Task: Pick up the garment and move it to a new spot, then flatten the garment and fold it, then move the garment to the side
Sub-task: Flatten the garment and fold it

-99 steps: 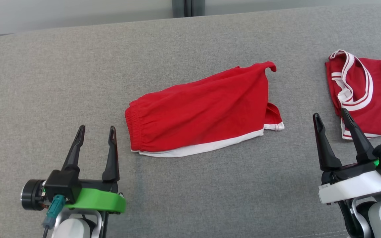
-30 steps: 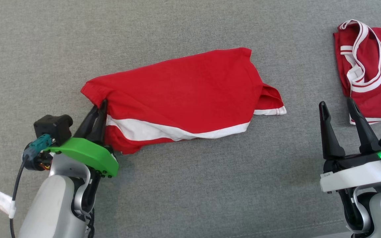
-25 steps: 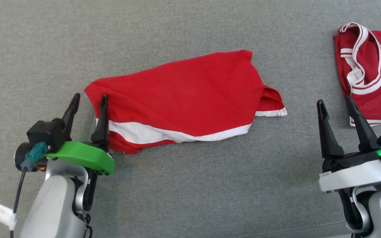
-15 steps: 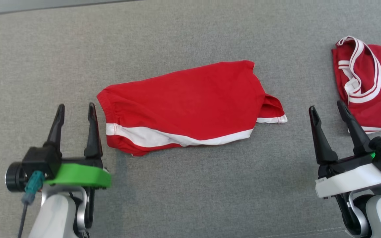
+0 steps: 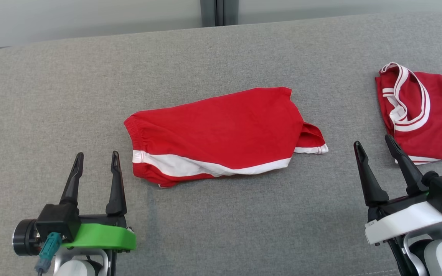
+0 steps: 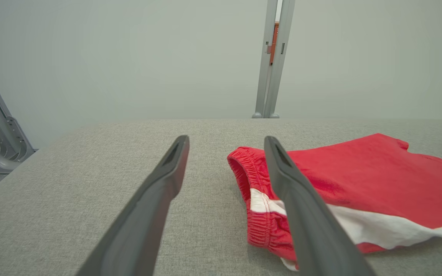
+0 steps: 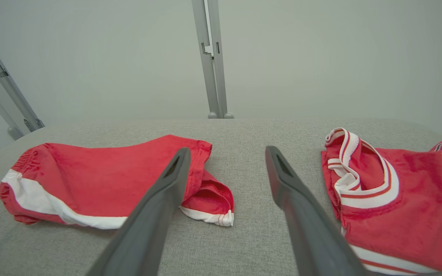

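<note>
The red knit shorts (image 5: pixel 221 126), folded into a soft oblong with a gathered waistband at the left and a white stripe, lie in the middle of the grey woven bench (image 5: pixel 221 222). The left hand (image 5: pixel 97 154) near-left of them and the right hand (image 5: pixel 373 140) beside a crumpled red jersey (image 5: pixel 428 119) both hold their tapered fingers spread, empty.

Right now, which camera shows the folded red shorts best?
Head view: the red shorts lie whole and unblocked. Left wrist view looks low from the waistband end, right wrist view from the leg end, each partly behind a finger.
</note>
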`<state>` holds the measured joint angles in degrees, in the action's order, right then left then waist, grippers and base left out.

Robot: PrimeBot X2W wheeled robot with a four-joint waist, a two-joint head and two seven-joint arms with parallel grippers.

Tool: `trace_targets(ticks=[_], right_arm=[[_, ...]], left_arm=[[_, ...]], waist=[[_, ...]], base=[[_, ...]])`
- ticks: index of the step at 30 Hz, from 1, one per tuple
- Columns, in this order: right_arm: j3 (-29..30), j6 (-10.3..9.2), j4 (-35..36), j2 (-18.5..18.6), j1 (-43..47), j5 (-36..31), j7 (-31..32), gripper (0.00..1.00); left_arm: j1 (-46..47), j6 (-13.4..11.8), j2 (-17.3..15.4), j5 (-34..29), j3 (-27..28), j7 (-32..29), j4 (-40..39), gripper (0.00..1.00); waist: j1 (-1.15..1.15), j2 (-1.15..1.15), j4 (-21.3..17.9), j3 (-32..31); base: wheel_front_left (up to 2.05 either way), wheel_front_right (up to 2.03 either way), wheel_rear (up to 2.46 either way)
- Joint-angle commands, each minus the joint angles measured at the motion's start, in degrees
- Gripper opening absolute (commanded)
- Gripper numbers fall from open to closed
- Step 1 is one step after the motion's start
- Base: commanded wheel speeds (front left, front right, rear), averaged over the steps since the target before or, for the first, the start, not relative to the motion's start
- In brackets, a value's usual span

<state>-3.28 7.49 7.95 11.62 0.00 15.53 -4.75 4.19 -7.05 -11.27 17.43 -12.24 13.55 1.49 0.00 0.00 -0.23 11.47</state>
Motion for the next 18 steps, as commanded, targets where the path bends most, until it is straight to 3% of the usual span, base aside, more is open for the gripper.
trace_targets(ticks=[1, 11, 18], right_arm=[[0.06, -0.01, 0.31, 0.27, 0.81, 0.34, 0.11, 1.0], [0.46, 0.0, 0.29, 1.0, 0.27, 0.5, 0.97, 1.0], [-1.77, 0.0, -1.55, 3.67, -3.62, 1.95, 3.43, 1.0]], left_arm=[[-0.66, -0.25, -0.24, -0.18, -0.04, -0.26, -0.43, 1.0], [0.74, -0.52, -0.35, -0.43, -0.69, -0.33, -1.68, 1.0], [5.03, 0.74, 0.31, -0.67, -1.63, 0.32, -1.74, 1.0]], waist=[[0.0, 0.0, 0.04, -0.08], [0.0, 0.0, 0.99, 1.39], [0.0, 0.0, 3.87, 6.74]], base=[[0.0, 0.0, 0.0], [0.0, 0.0, 0.0], [0.0, 0.0, 0.0]])
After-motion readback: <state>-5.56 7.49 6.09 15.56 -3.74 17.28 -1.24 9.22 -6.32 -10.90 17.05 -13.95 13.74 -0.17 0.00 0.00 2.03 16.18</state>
